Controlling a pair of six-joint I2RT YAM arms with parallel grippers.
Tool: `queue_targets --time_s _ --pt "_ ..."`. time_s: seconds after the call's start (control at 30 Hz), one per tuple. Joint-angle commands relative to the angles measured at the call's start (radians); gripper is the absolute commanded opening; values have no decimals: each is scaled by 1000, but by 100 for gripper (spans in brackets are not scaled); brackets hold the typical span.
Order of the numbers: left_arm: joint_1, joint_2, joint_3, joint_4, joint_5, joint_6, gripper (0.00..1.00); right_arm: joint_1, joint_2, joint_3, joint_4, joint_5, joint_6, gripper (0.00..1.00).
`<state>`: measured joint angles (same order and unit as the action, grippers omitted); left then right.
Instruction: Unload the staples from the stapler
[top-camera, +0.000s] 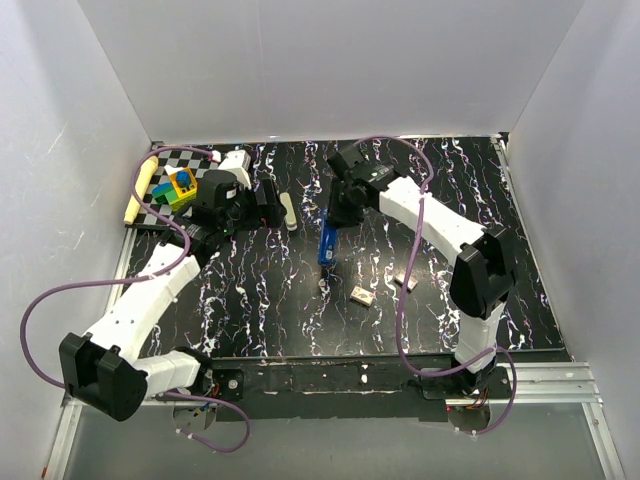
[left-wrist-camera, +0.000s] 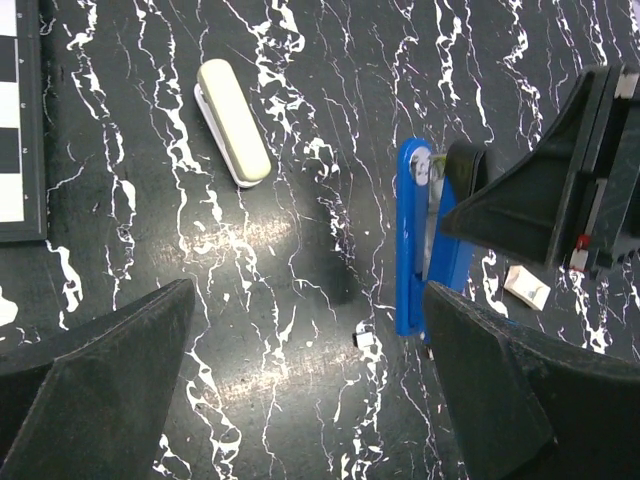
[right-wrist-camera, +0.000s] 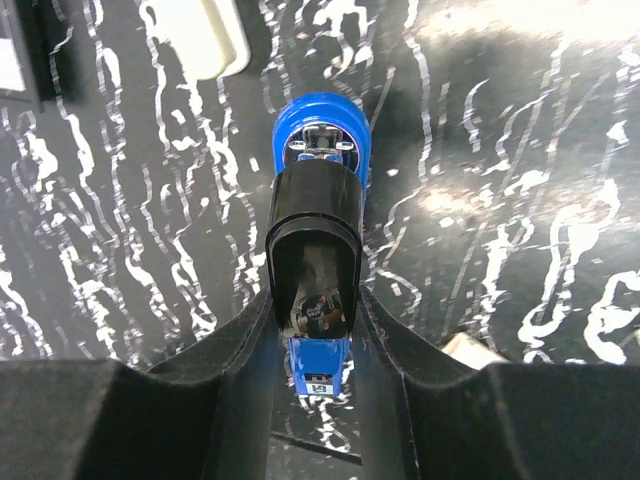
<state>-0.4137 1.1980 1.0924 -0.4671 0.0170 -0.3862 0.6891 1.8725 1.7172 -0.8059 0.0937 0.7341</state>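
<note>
A: Clamping the blue stapler (right-wrist-camera: 320, 112) at its black top with the right gripper (right-wrist-camera: 312, 300); holding the left gripper (left-wrist-camera: 310, 300) wide apart, empty, nearby.
B: And the staples (left-wrist-camera: 365, 340)?
A: Seen as one pale bit on the table (left-wrist-camera: 300, 200), just beside the stapler's end. Cannot tell about any inside.
B: Then grip firmly, tilt slowly, shake gently, clear of the cream eraser-like block.

One blue stapler (top-camera: 326, 245) and one cream eraser-like block are showing. Two small pale blocks and one tiny pale bit are lying on the counter (top-camera: 270, 300), near and right of the blue one. One checkered board (top-camera: 200, 163), one yellow banana-shaped thing (top-camera: 138, 190) and one toy of coloured blocks (top-camera: 176, 188) are sitting far left. Two end effectors are reaching in: the left end effector (left-wrist-camera: 310, 300) and the right end effector (right-wrist-camera: 312, 300).
</note>
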Motion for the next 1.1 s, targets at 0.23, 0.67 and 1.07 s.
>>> queue_targets --time_s 0.23,0.67,1.07 --pt "3 -107 0 -31 -118 -20 98 136 56 76 37 17 220 1" --pt "7 -161 -8 -31 -132 -29 98 205 209 156 -18 51 321 1" --pt "10 -147 -8 -31 -118 -33 98 213 298 209 -33 29 330 12"
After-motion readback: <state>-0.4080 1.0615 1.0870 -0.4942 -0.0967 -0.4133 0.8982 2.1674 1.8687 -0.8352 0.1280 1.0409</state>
